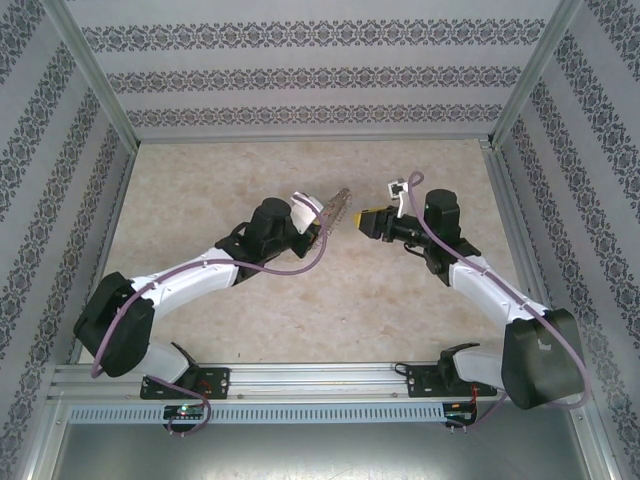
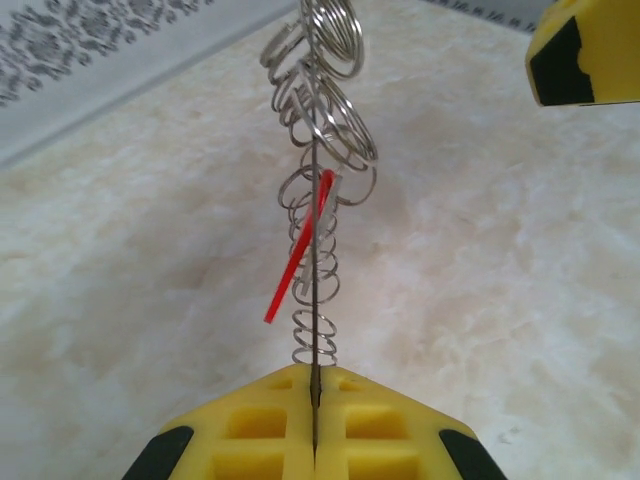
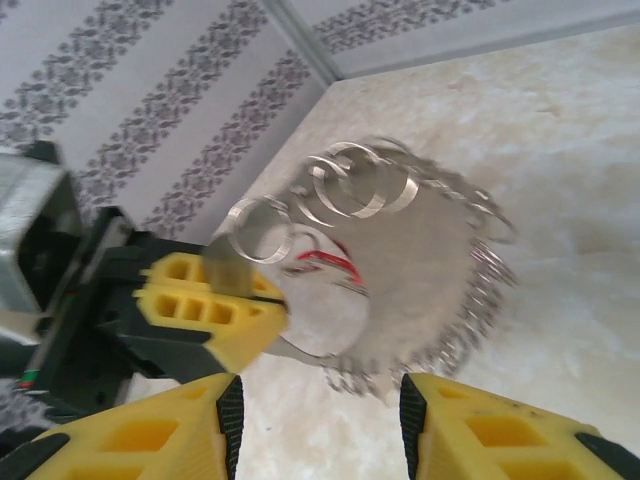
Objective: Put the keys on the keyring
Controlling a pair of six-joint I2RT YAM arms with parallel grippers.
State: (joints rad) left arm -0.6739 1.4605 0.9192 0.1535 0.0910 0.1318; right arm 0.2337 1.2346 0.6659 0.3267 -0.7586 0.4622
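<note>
My left gripper is shut on the rim of the keyring, a thin grey hoop fringed with small silvery rings, and holds it edge-on above the table. The red-headed key slants against the hoop among the small rings; whether it is threaded on I cannot tell. From above, the left gripper and the keyring sit mid-table, facing my right gripper. The right gripper stands open just short of the blurred keyring, with the key inside the hoop and the left gripper's fingers clamped at its left.
A beige marbled tabletop lies under both arms. Patterned walls close off the back and sides, with metal posts at the corners. A metal rail runs along the near edge.
</note>
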